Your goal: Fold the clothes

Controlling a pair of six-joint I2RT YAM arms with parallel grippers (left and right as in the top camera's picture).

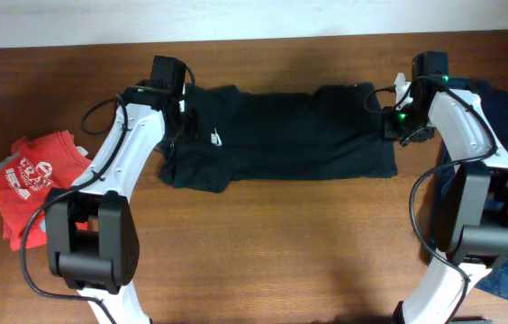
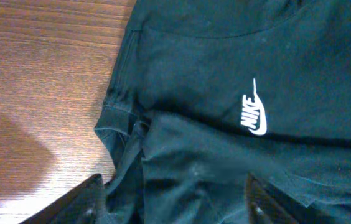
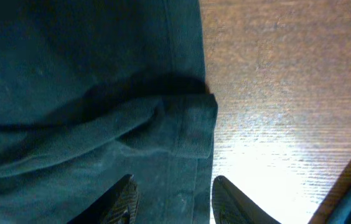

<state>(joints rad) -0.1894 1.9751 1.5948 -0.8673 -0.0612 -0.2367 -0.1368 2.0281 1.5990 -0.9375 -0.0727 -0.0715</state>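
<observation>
As the shirt (image 1: 281,135) lies spread across the desk (image 1: 281,243) in the overhead, left end effector (image 1: 180,115) sits at its logo end, right end effector (image 1: 400,121) at the other. Left wrist: jaws apart, nothing held, over bunched cloth by the logo (image 2: 255,115); best pinch both layers at the edge. Right wrist: jaws apart over the rolled cuff (image 3: 194,127), empty; I'd grab hem beside it, lifting level with left.
</observation>
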